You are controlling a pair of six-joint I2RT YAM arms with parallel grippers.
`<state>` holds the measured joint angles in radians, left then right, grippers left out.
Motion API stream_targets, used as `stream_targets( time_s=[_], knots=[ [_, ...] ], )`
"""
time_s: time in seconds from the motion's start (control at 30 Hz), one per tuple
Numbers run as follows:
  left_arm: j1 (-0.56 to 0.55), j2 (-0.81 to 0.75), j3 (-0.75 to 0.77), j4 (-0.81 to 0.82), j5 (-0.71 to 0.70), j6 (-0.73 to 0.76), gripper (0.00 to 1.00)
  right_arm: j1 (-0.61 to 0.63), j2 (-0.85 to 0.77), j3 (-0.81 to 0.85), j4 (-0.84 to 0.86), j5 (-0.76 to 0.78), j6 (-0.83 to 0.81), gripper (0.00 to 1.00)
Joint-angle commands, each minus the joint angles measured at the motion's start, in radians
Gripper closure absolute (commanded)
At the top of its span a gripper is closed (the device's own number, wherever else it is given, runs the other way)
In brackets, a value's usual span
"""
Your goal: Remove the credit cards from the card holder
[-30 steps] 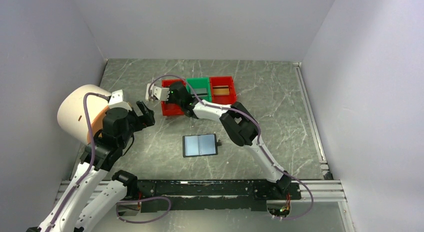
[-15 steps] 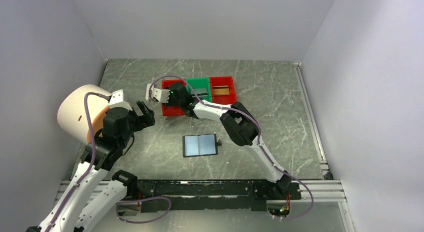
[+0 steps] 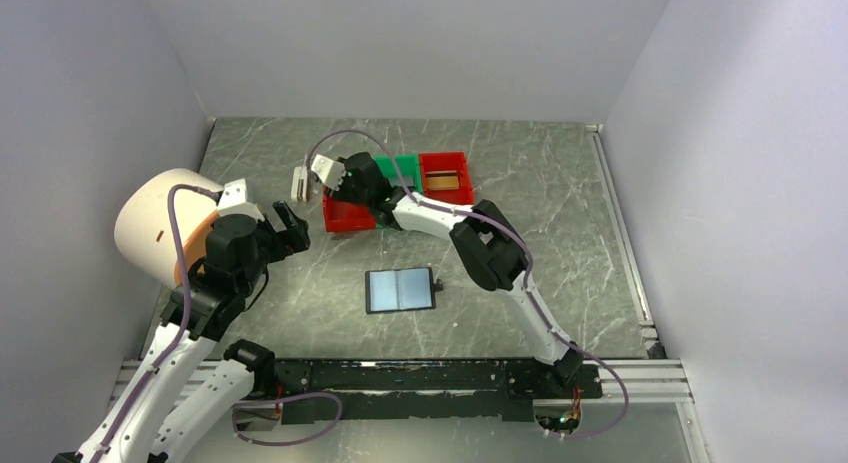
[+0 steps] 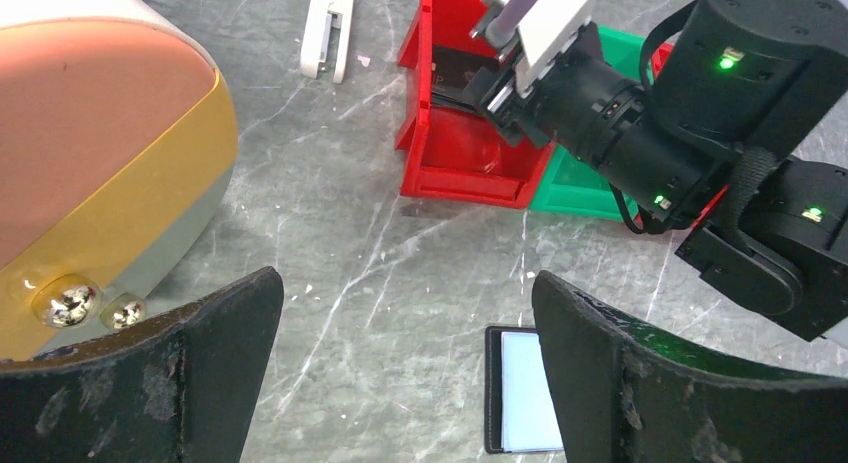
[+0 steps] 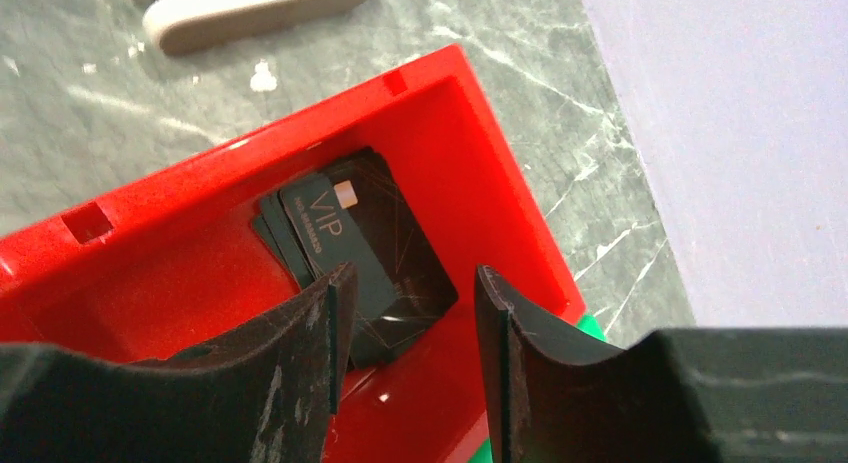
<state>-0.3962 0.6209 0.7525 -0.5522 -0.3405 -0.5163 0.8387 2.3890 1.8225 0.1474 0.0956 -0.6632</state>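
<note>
Both gape empty — left pincer (image 4: pixel 405 283) by the dome (image 4: pixel 100 113), right pincer (image 5: pixel 415 278) over dark cards (image 5: pixel 350 223) in red bin (image 5: pixel 470 163).

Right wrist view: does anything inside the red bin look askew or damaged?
The dark cards in the red bin lie fanned rather than squared up, and turned at an angle to the bin's walls. No damage or spill shows. The right gripper hovers over them, jaws open, holding nothing.
</note>
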Motion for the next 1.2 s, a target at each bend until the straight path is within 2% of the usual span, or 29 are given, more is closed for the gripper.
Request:
stream_targets(
  time_s=[0.0, 0.17, 0.33, 0.5, 0.77, 0.97, 1.17],
  knots=[
    [0.008, 0.000, -0.006, 0.002, -0.025, -0.004, 0.00, -0.004, -0.091, -0.045, 0.098, -0.007, 0.200, 0.50],
    [0.008, -0.009, -0.007, 0.004, -0.029, -0.004, 0.00, -0.003, -0.139, -0.079, 0.110, 0.001, 0.386, 0.54],
    [0.008, -0.016, -0.006, 0.001, -0.042, -0.008, 0.00, -0.003, -0.157, -0.016, -0.083, 0.087, 0.681, 0.63],
    [0.008, -0.027, -0.008, 0.000, -0.048, -0.010, 0.00, -0.003, -0.178, 0.003, -0.233, 0.031, 0.872, 0.71],
    [0.008, -0.027, -0.007, -0.004, -0.054, -0.011, 0.00, 0.006, -0.017, 0.225, -0.466, 0.048, 0.989, 0.80],
    [0.008, -0.032, -0.004, -0.009, -0.065, -0.014, 0.00, 0.016, 0.054, 0.305, -0.539, 0.108, 1.004, 0.86],
    [0.009, -0.036, -0.003, -0.012, -0.073, -0.016, 0.00, 0.024, 0.117, 0.367, -0.565, 0.111, 0.967, 0.86]
  ],
)
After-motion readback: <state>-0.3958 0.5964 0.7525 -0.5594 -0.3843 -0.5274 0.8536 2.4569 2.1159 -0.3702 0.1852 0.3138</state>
